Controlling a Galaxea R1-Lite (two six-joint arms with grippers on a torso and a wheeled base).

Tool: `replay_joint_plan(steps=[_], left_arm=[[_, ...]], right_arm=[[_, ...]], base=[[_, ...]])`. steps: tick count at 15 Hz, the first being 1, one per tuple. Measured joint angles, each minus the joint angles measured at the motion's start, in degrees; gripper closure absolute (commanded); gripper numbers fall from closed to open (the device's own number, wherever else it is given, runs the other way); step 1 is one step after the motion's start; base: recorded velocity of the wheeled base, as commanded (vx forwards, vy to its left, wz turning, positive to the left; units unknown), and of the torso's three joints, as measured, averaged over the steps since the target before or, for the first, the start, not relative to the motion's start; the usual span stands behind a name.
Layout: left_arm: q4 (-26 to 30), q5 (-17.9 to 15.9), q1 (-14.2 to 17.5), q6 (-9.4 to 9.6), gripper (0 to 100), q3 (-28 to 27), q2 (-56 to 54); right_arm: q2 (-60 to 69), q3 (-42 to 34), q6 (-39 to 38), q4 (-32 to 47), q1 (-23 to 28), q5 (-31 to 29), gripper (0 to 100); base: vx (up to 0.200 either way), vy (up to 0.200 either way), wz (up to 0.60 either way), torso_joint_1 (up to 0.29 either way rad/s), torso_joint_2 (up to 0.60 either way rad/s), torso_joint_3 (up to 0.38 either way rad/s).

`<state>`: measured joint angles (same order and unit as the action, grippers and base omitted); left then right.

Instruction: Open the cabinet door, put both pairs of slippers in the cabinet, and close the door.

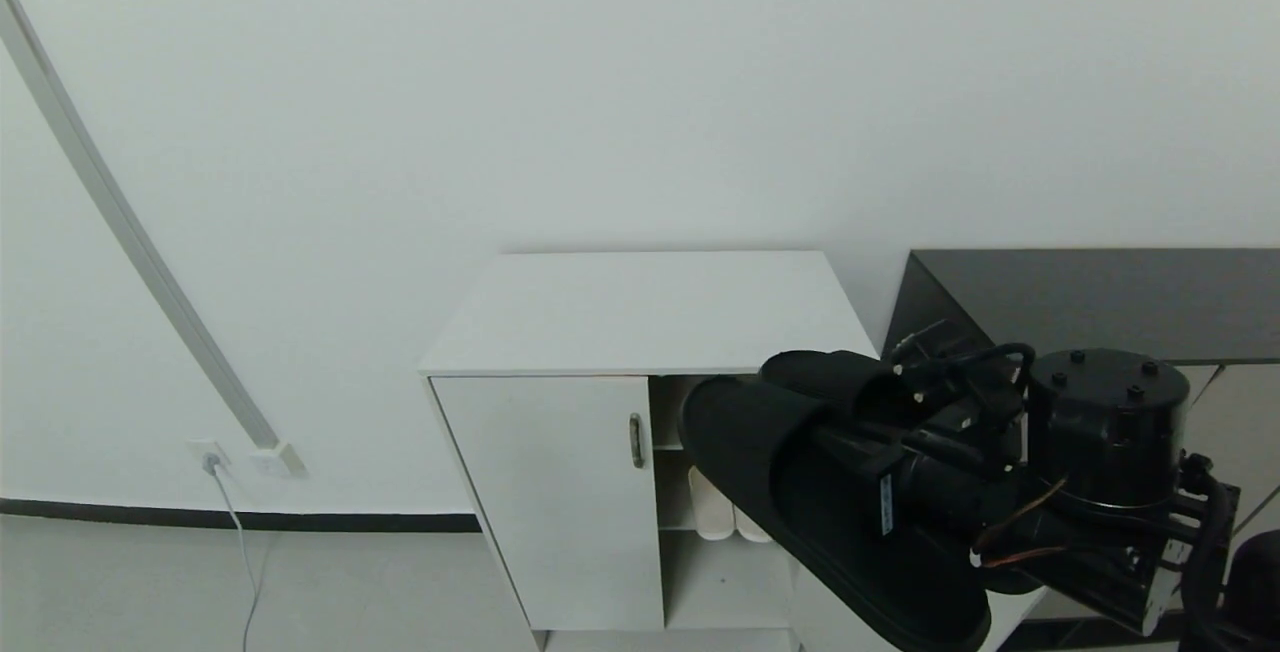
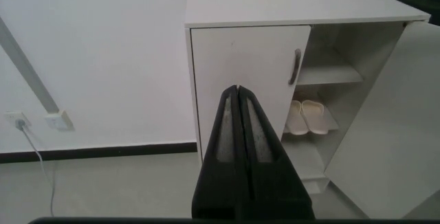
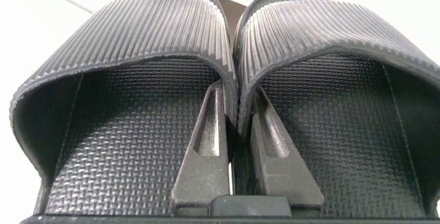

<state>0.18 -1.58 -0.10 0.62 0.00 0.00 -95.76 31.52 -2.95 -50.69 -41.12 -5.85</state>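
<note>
A white cabinet (image 1: 640, 312) stands against the wall, its left door (image 1: 550, 492) shut and its right door (image 2: 385, 135) swung open. A pair of white slippers (image 1: 715, 512) (image 2: 311, 116) lies on the middle shelf inside. My right gripper (image 3: 237, 135) is shut on a pair of black slippers (image 1: 800, 472) (image 3: 165, 59), pinching their two inner walls together, and holds them in the air in front of the open right half. My left gripper (image 2: 238, 93) is shut with nothing in it, pointing at the shut left door from some way off.
A wall socket with a hanging cable (image 1: 208, 454) and a slanted grey conduit (image 1: 120, 222) are left of the cabinet. A dark surface (image 1: 1100, 297) sits to its right. Bare floor (image 1: 300, 582) lies in front at the left.
</note>
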Motion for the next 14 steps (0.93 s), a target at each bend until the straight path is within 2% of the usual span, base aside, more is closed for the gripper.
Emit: replay_joint_plan(steps=[7,14], left_arm=[[0.0,0.0,0.0,0.00,100,0.0,0.0],[0.0,0.0,0.0,-0.02,100,0.0,0.0]], right_arm=[[-0.6,-0.2,0.1,-0.1,-0.1,0.0,100],[-0.7,-0.9,0.1,-0.1,-0.3,0.0,100]], base=[[0.000,0.000,0.00,-0.011,0.01,0.010],[0.000,0.000,0.00,-0.156,0.35,0.196]])
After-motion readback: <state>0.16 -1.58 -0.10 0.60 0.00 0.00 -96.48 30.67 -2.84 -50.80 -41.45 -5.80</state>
